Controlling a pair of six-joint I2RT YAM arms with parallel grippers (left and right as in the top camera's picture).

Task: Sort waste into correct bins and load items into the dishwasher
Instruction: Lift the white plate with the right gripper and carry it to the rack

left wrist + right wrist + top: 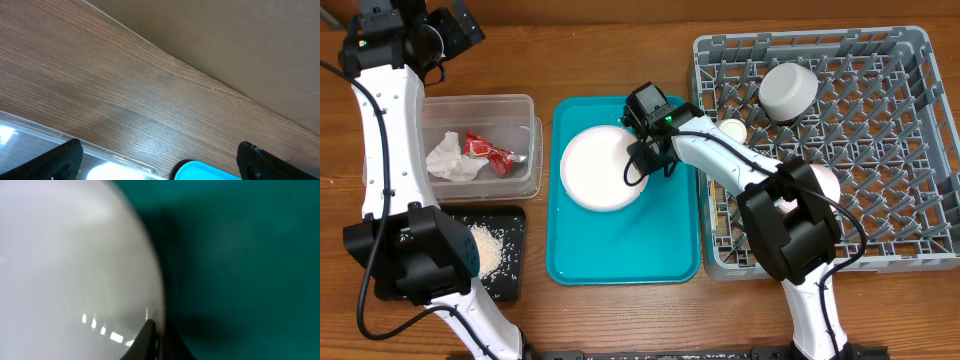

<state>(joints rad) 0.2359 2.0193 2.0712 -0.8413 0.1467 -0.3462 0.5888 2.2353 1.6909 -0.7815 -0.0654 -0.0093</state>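
Wood-grain desk (620, 320), with a plain tan wall (225, 40) behind it in the left wrist view.

Plate (595, 170): large, round, pale, glossy. It lies flat in the upper half of the teal tray (620, 262).

Right claw (638, 165) is at the plate's right edge. The right wrist view shows its dark fingertips (150, 335) pinched together on the rim, so it's closed on the plate.

Left claw (160, 152) is spread wide and holds nothing. It hangs over the desk past the tub's far edge.

Tub (525, 110): clear, holds a crumpled white napkin (448, 158) and a red wrapper (488, 148).

Black tray (512, 222) sits just in front of the tub, with white grains (488, 250) scattered in it.

Rack (920, 140): grey, pegged, to the right of the teal tray. A white bowl (788, 90) sits upside down near the back, and a small white cup (732, 130) is by the left wall.
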